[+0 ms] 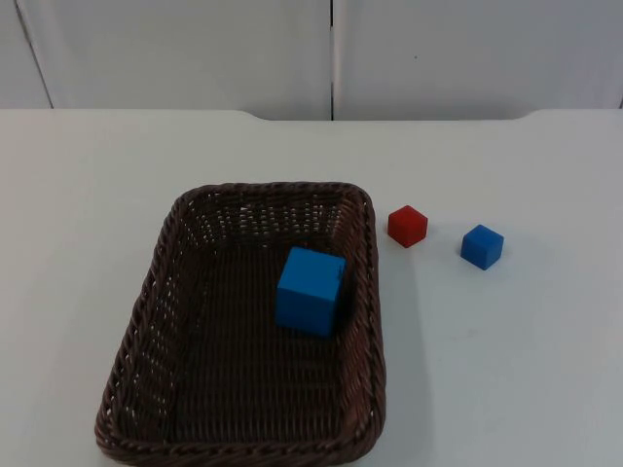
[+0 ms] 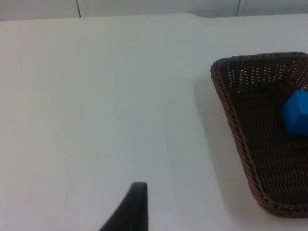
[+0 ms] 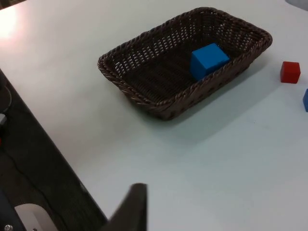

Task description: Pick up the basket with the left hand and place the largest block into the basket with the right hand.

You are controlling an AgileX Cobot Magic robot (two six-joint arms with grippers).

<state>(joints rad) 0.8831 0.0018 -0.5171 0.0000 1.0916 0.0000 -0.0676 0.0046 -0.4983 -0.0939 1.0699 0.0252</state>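
A dark brown wicker basket (image 1: 156,321) rests on the white table, near its front edge. Inside it, against the right wall, lies a large blue block (image 1: 310,290). The left wrist view has the basket's rim (image 2: 231,110) and a part of the block (image 2: 296,113). My left gripper (image 2: 131,208) hovers over bare table beside the basket, well apart from it. My right gripper (image 3: 130,209) hangs over the table's edge, far from the basket (image 3: 144,96) and the block (image 3: 208,59). Neither gripper touches anything.
A small red block (image 1: 407,225) and a small blue block (image 1: 482,245) sit on the table right of the basket, also seen as red block (image 3: 290,72). The grey partition wall (image 1: 195,49) closes the back. A dark drop (image 3: 33,159) runs beyond the table's edge.
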